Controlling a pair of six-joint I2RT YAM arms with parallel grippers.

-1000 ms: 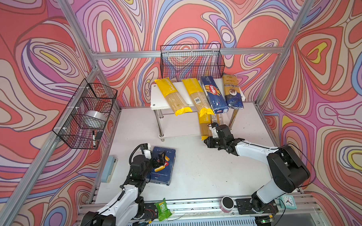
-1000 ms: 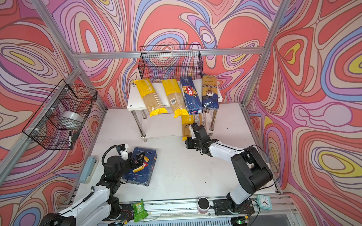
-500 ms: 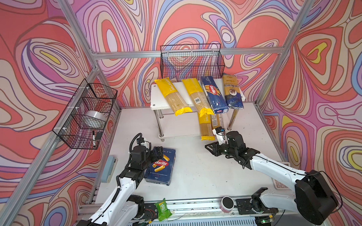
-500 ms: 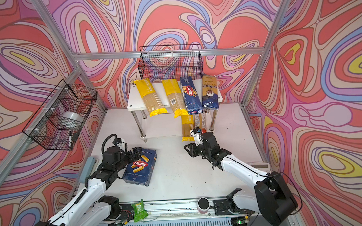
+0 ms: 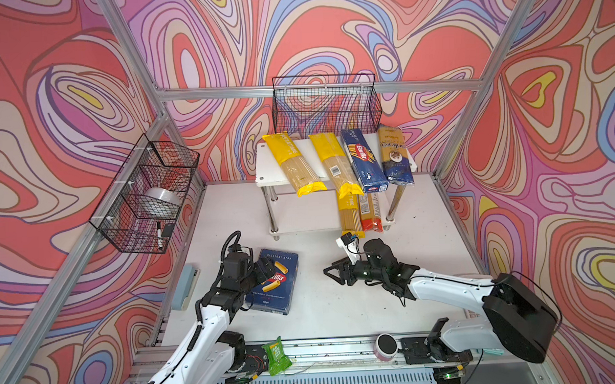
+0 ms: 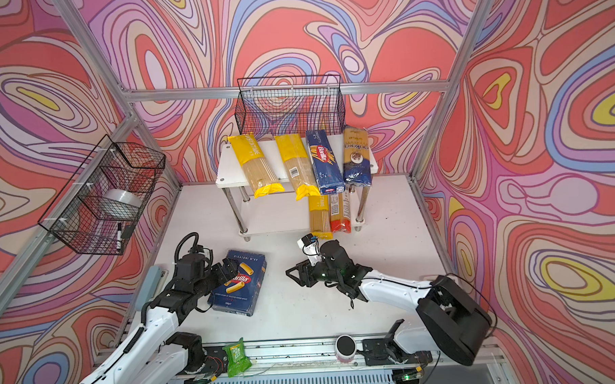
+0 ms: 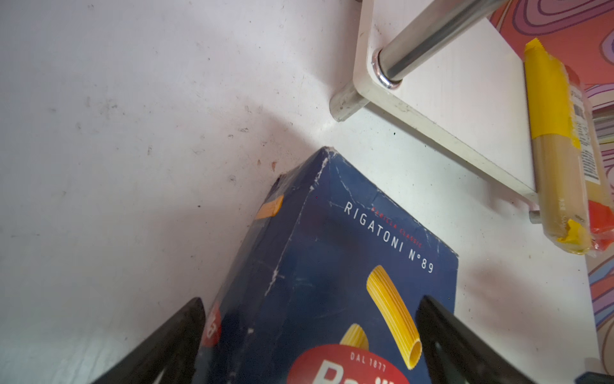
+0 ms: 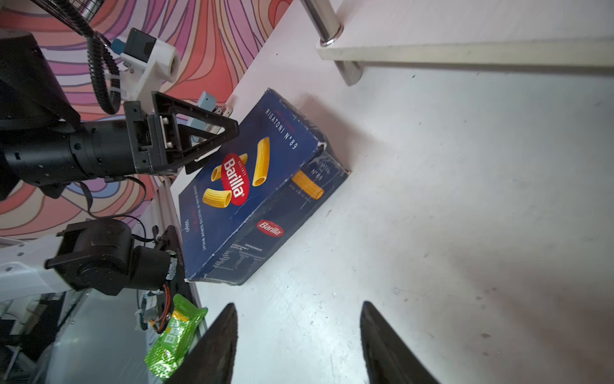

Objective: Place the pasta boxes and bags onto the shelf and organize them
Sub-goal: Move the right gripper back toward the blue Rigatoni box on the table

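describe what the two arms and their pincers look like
The left arm and right arm have white shell links with black joint housings. The left pincer and right pincer have black, tapering, open-frame fingers. A black ribbed hose loops off the left wrist; a white camera mount sits on the right wrist.

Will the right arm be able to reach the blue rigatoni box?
Probably yes: only bare table lies between the open right hand and the rigatoni box, though the left hand hovers at its other side.
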